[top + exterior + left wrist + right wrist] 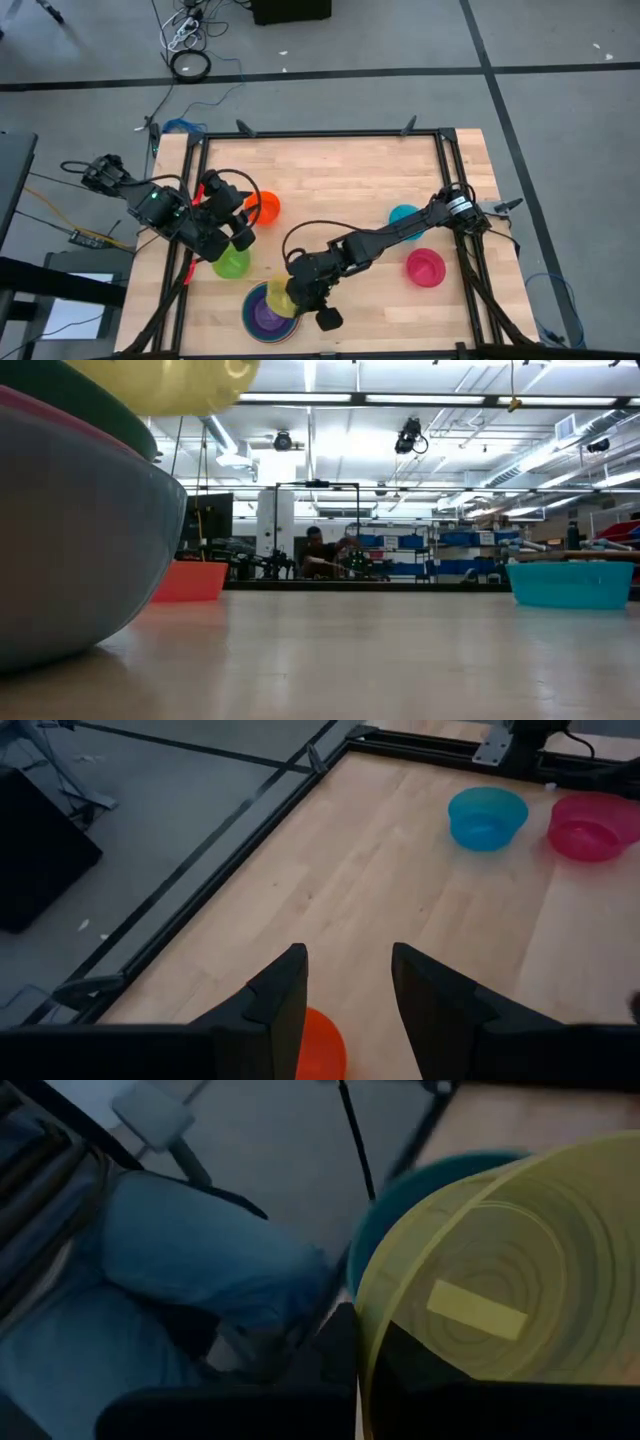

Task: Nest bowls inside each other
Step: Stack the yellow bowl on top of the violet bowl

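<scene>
Yellow bowl (pixel 281 295) sits clamped in the right gripper (pixel 290 297) above the nested stack (pixel 262 318). Left gripper (pixel 243 212) hangs with fingers spread over the orange bowl (pixel 265 208)

The tabletop (pixel 350 180) is pale planked wood with a smooth matt finish, framed by dark metal rails (pixel 320 133). On it, the yellow bowl (pixel 500 1300) looks like thin translucent plastic, and the cyan bowl (pixel 487 817) and pink bowl (pixel 595 825) beside it are glossy plastic.

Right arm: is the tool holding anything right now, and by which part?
Yes. The right tool is shut on the yellow bowl, pinching it at the rim, above the stack of nested bowls. The left tool is open, holding nothing.
</scene>
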Robot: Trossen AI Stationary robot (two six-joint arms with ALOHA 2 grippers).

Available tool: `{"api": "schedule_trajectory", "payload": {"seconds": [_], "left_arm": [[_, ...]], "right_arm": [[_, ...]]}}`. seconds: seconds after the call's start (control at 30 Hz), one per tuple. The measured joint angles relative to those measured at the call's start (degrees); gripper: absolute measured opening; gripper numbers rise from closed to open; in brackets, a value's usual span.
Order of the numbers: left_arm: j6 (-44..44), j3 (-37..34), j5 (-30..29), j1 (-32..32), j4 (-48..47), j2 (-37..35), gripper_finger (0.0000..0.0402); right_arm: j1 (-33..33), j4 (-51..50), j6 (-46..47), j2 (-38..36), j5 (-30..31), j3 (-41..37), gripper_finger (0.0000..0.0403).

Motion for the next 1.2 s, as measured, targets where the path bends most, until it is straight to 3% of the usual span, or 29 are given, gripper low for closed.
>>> {"api": "schedule_trajectory", "payload": {"seconds": [1.2], "left_arm": [[0.0, 0.0, -1.5, 0.0, 1.7, 0.0, 0.0157]], "right_arm": [[-0.1, 14.4, 2.4, 0.0, -0.4, -5.4, 0.0]]}}
